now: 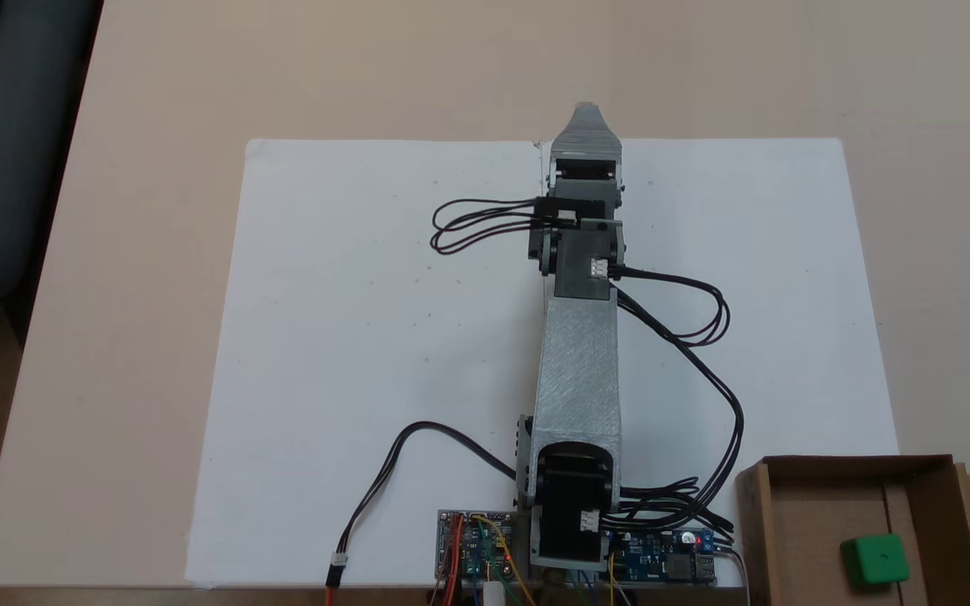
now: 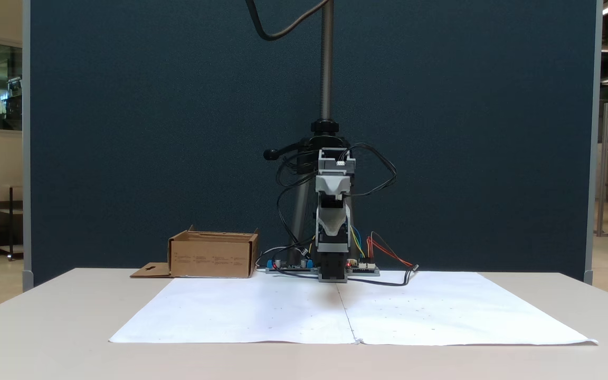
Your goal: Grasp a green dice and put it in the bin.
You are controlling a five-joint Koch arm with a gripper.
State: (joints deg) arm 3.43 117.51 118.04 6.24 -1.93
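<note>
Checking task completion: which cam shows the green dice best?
The fixed view from above: the green dice lies inside the bin, top face fully exposed. In the fixed view from the front, the bin's cardboard wall hides whatever is inside.

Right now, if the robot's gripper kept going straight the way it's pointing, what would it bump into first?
Probably nothing. The gripper points past the far edge of the white paper over bare table. Its height is unclear. The green dice sits in the bin, behind it.
</note>
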